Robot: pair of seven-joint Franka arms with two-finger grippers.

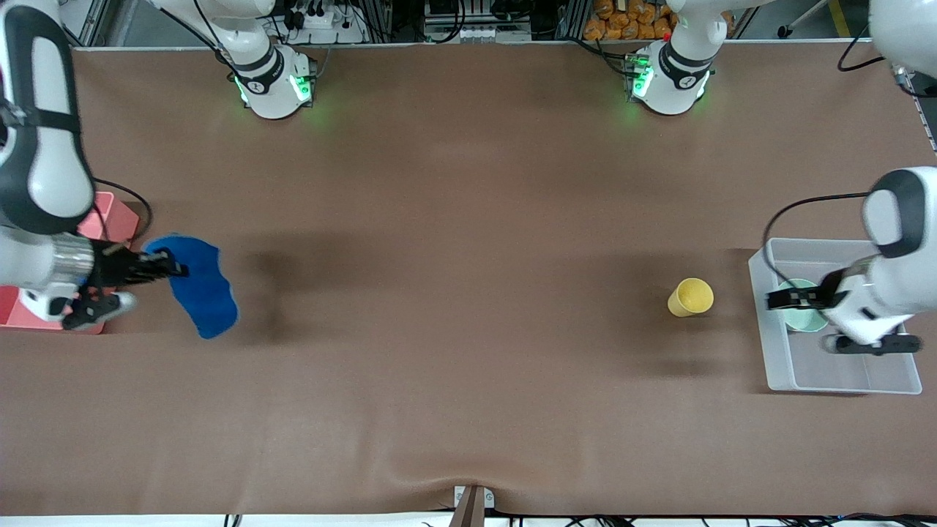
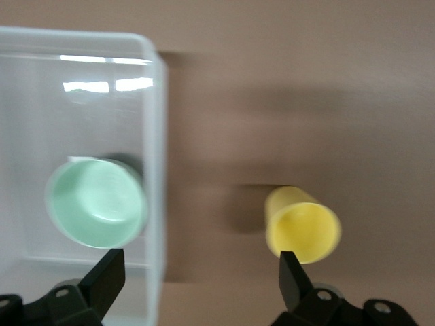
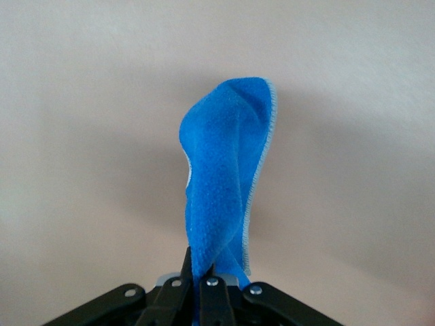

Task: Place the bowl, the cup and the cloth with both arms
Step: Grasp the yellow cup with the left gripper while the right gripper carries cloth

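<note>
My right gripper (image 1: 176, 269) is shut on the blue cloth (image 1: 199, 289) and holds it up off the table near the right arm's end; the cloth (image 3: 228, 176) hangs folded from the shut fingers. The mint-green bowl (image 1: 805, 316) sits in the clear plastic bin (image 1: 776, 351) at the left arm's end; it also shows in the left wrist view (image 2: 97, 202). My left gripper (image 1: 777, 298) is open and empty over the bin's wall (image 2: 155, 204), beside the bowl. The yellow cup (image 1: 690, 297) stands on the table just outside the bin, also seen in the left wrist view (image 2: 302, 227).
A pink box (image 1: 110, 219) stands at the right arm's end of the table, partly hidden by the right arm. The brown table (image 1: 468, 293) stretches between the cloth and the cup.
</note>
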